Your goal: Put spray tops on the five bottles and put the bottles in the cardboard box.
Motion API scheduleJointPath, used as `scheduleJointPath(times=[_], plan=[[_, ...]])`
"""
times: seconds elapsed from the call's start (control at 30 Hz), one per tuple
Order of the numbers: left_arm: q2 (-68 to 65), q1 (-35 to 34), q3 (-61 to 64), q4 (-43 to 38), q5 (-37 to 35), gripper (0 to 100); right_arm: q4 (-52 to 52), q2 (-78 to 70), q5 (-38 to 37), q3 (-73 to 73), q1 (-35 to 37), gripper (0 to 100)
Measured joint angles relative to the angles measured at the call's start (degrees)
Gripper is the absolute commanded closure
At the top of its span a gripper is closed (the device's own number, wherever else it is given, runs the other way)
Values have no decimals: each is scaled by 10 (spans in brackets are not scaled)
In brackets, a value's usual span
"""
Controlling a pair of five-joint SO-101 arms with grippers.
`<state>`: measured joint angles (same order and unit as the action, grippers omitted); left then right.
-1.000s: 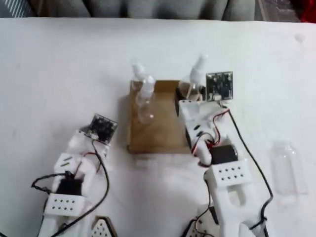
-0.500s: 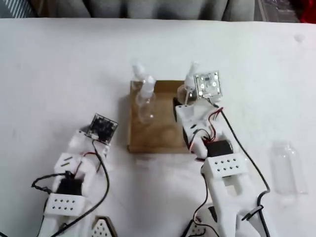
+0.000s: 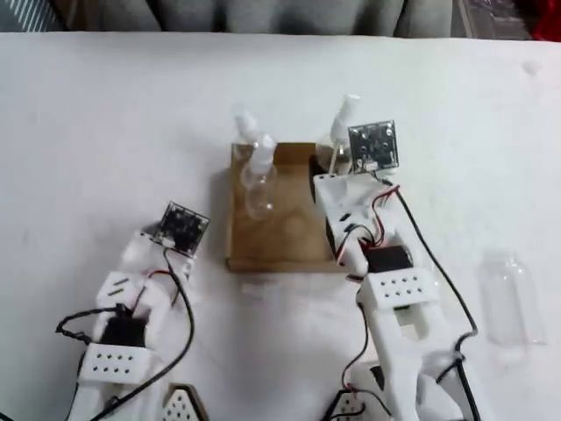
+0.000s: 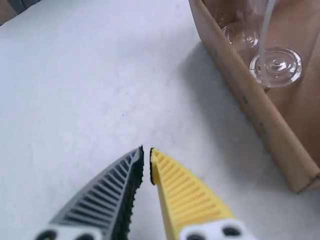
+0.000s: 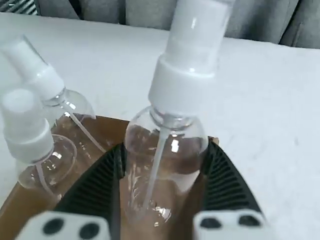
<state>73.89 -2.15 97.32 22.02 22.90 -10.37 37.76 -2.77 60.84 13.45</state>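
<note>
My right gripper is shut on a clear bottle with a white spray top, held upright over the right back corner of the cardboard box. In the high view that bottle stands just ahead of the right arm. Two more capped bottles stand in the box's left back part. An uncapped clear bottle lies on the table at the far right. My left gripper is shut on nothing, low over the white table just left of the box wall.
The left arm rests at the front left of the white table. The front half of the box floor is bare. A small white object lies at the back right.
The right arm has shifted slightly left toward the box with its bottle, which now stands a little more upright. The left arm has not moved.
</note>
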Motion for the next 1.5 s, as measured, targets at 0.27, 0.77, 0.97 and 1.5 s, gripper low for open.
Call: scheduleJointPath(times=[0.27,0.77,0.97,1.5], plan=[[0,0,0,0,0,972,132,-126,0,-4,-3,982],[0,1,0,0,0,972,206,-199,-81,-4,-3,982],[0,1,0,0,0,972,228,-199,-81,-4,-2,982],[0,1,0,0,0,972,236,-229,-83,-16,-11,982]])
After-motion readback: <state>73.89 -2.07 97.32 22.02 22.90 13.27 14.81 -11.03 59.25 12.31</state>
